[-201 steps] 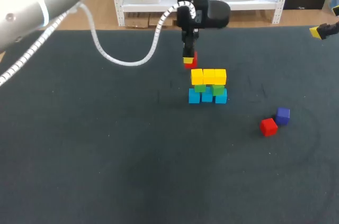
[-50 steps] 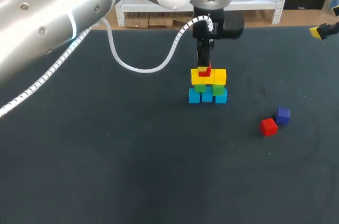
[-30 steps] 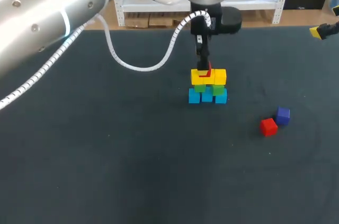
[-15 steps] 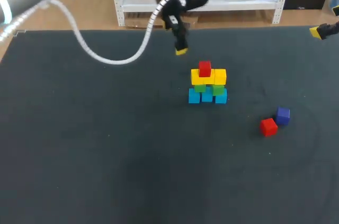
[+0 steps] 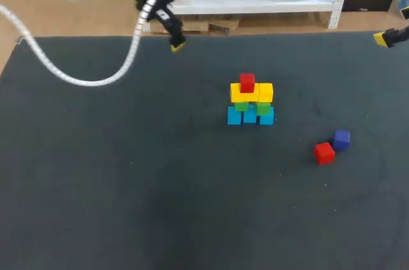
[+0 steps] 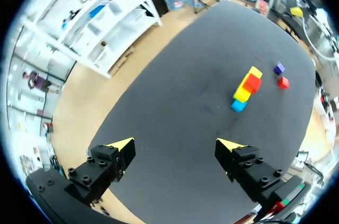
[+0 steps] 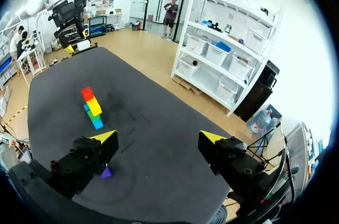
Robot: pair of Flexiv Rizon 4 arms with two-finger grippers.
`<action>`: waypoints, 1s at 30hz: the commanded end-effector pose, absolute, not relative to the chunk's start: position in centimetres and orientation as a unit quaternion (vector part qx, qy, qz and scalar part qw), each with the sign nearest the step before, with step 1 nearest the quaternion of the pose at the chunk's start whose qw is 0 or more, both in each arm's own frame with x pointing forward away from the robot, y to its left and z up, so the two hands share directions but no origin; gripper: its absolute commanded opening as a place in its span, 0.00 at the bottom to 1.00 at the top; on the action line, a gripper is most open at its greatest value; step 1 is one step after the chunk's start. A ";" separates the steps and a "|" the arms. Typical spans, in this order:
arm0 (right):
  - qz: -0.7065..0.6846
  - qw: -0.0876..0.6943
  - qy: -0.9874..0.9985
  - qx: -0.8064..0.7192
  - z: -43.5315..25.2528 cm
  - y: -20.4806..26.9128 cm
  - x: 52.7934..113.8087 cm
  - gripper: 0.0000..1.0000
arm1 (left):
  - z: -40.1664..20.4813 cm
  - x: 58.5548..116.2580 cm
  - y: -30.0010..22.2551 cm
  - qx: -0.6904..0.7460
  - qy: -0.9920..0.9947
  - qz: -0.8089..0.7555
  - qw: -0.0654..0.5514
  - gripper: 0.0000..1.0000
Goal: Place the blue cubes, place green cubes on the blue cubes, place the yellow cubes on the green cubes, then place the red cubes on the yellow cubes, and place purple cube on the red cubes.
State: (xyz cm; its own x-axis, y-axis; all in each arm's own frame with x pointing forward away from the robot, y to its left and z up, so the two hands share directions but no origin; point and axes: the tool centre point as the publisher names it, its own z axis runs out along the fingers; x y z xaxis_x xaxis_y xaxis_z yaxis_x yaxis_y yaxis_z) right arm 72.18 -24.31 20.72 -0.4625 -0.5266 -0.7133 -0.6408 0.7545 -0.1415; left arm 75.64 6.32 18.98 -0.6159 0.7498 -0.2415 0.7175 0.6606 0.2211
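Left gripper point(image 5: 177, 45) is backing off far-left, fingers apart and empty, leaving one red cube point(image 5: 246, 82) sitting on the stack point(image 5: 250, 115) mid-worktop. Second red cube point(image 5: 324, 152) and purple cube point(image 5: 341, 139) are waiting near-right. Right gripper point(image 7: 158, 137) is idling far-right, fingers spread.

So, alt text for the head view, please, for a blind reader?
On the table stands a cube stack: blue, then green, yellow, one red cube on top. A loose red cube and purple cube lie to its right; the left gripper hangs by the far edge.
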 end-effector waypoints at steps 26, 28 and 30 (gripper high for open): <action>0.057 0.395 0.854 -0.334 20.7 -24.1 71.8 1.00 | 19.8 72.6 19.3 0.207 0.881 -0.007 0.425 1.00; 0.057 0.395 0.854 -0.334 20.7 -24.1 71.8 1.00 | 20.0 72.7 19.5 0.204 0.880 -0.006 0.430 1.00; 0.057 0.395 0.854 -0.334 20.7 -24.1 71.8 1.00 | 20.0 73.0 19.8 0.201 0.879 0.000 0.432 1.00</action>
State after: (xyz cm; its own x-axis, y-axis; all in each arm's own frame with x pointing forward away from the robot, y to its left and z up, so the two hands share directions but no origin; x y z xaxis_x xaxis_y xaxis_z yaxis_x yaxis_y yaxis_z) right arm 72.17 -24.31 20.73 -0.4624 -0.5265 -0.7134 -0.6408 0.7545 -0.1415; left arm 73.25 19.32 20.19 -0.6890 0.3860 -0.6135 0.3600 0.9169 0.1725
